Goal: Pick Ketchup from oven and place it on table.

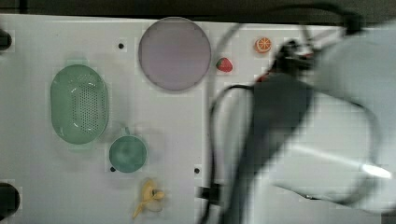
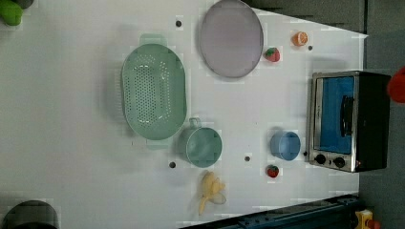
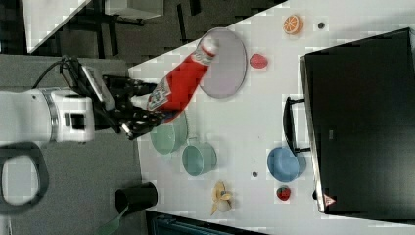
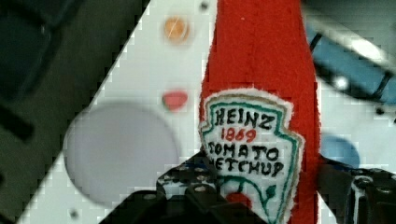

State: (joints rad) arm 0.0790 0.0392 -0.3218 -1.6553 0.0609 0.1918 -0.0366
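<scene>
My fingers [image 3: 142, 110] are clamped around the base of the ketchup [image 3: 183, 81], which I hold tilted in the air, off the table [image 3: 254, 122], its white cap over the purple plate [image 3: 227, 63] in the right view; the oven [image 2: 346, 120] stands shut at the left view's right

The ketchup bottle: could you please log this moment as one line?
gripper: shut on ketchup | bottle: lifted, tilted, off the table | oven: door closed | placement: not yet done

two strawberries [image 2: 272, 54] [image 2: 272, 171], one plate [image 2: 231, 38], two cups [image 2: 204, 147] [image 2: 285, 145]
</scene>
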